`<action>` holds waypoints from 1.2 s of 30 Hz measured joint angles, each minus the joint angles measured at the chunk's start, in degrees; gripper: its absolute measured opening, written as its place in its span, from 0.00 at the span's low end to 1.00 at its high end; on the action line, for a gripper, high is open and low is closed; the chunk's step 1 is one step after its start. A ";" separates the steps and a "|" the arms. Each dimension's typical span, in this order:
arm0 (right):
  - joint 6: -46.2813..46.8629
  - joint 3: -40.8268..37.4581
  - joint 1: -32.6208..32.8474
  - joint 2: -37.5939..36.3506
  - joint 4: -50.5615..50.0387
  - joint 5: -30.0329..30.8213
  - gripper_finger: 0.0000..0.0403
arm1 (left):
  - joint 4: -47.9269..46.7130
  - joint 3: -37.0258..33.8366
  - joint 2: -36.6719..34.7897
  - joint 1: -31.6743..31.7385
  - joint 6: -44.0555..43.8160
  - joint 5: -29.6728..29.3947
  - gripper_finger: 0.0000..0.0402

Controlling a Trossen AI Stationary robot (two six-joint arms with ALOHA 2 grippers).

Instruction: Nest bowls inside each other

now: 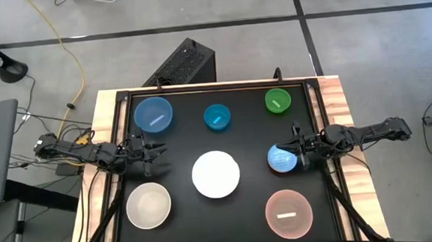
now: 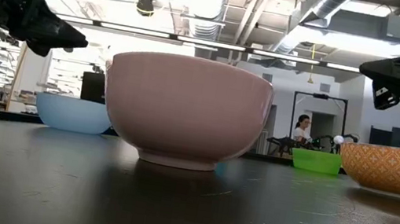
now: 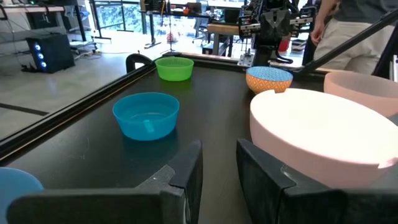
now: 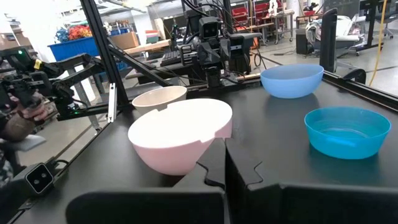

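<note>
Seven bowls stand apart on their bases on the black table. Along the far side are the large blue bowl point(image 1: 153, 114), the small teal bowl point(image 1: 217, 116) and the small green bowl point(image 1: 278, 101). The white bowl point(image 1: 216, 173) stands in the middle. The beige bowl point(image 1: 148, 205) and the pink bowl point(image 1: 288, 212) are near the front. The small light blue bowl point(image 1: 281, 159), orange-patterned outside point(image 2: 394, 169), stands at the right. My left gripper point(image 1: 158, 149) hovers open at the left. My right gripper point(image 1: 293, 148) is shut, above the light blue bowl's right rim and clear of it.
A raised black frame point(image 1: 317, 122) runs around the table. In the low view the white bowl, pink outside point(image 2: 188, 110), stands closest and hides the teal one. A person point(image 2: 302, 129) sits in the room far behind the table. Bare black surface lies between the bowls.
</note>
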 joint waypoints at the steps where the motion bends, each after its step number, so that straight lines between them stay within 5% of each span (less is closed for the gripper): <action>1: -0.02 -0.02 0.00 -0.02 -0.01 -0.02 0.03 | 0.04 -0.01 -0.02 -0.01 0.16 -0.04 0.22; 7: -4.37 0.01 -0.44 0.01 0.07 0.04 0.03 | 6.60 -0.19 0.05 0.01 -1.05 -0.61 0.22; 12: -0.10 0.01 -0.44 0.01 0.84 0.07 0.03 | 16.33 -0.13 0.44 -0.01 7.37 -1.55 0.22; 22: 5.33 1.34 -1.98 1.83 7.53 2.01 0.04 | 19.17 0.74 0.50 -0.01 8.28 1.23 0.22; 30: 7.33 12.43 0.75 21.00 7.62 2.52 0.19 | 18.56 3.42 3.17 -0.01 10.44 -1.56 0.22; 36: 16.24 31.25 8.30 40.95 -11.29 0.99 0.30 | 19.82 3.46 5.62 0.01 11.79 -6.10 0.22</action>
